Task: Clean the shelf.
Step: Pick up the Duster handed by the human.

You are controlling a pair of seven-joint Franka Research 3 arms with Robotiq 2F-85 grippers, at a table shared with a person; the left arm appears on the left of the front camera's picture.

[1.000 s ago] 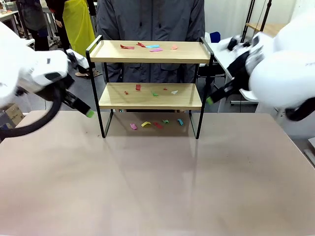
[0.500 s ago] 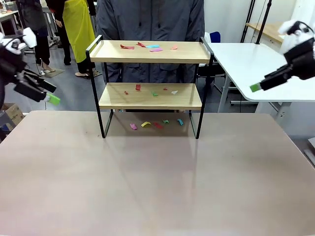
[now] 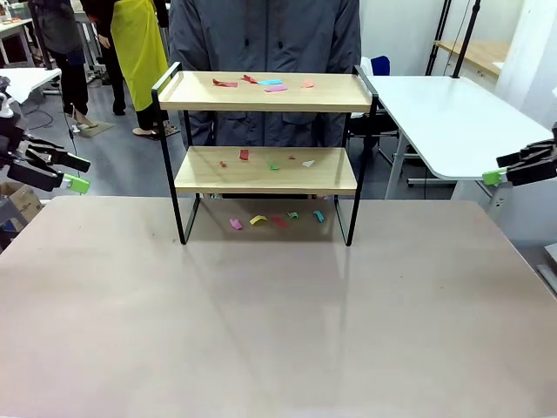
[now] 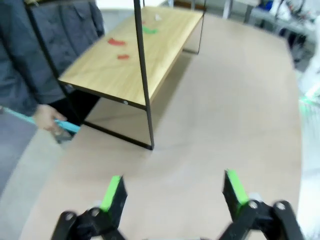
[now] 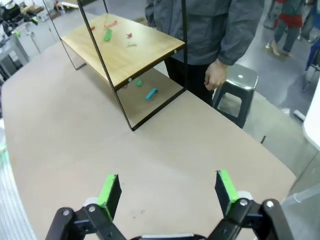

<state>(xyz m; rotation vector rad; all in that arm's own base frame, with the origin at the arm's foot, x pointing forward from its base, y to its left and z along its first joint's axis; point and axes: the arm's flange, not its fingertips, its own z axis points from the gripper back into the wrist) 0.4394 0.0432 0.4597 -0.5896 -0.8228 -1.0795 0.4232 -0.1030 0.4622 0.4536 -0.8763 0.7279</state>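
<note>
The shelf [image 3: 265, 92] stands at the far middle of the beige table, two wooden boards in a black frame. Coloured paper scraps [image 3: 271, 84] lie on its top board. More scraps [image 3: 273, 165] lie on the lower board, and several [image 3: 278, 221] lie on the table beneath it. My left gripper [image 3: 76, 172] hangs open above the table's left end, well clear of the shelf. My right gripper [image 3: 500, 169] hangs open at the far right. In the left wrist view the left gripper [image 4: 173, 192] is open over bare table, short of the shelf [image 4: 135, 55]. In the right wrist view the right gripper [image 5: 167, 192] is open too, the shelf [image 5: 125, 47] far ahead.
A person in a grey jacket [image 3: 265, 35] stands right behind the shelf; one hand [image 4: 46, 119] holds a light-blue thing, the other hand [image 5: 215, 75] hangs by a metal stool [image 5: 240, 82]. A white table [image 3: 444, 109] stands at the right.
Both arms have drawn back from the shelf's sides, the left out to the table's left end, the right out to the far right. The scraps have not moved.
</note>
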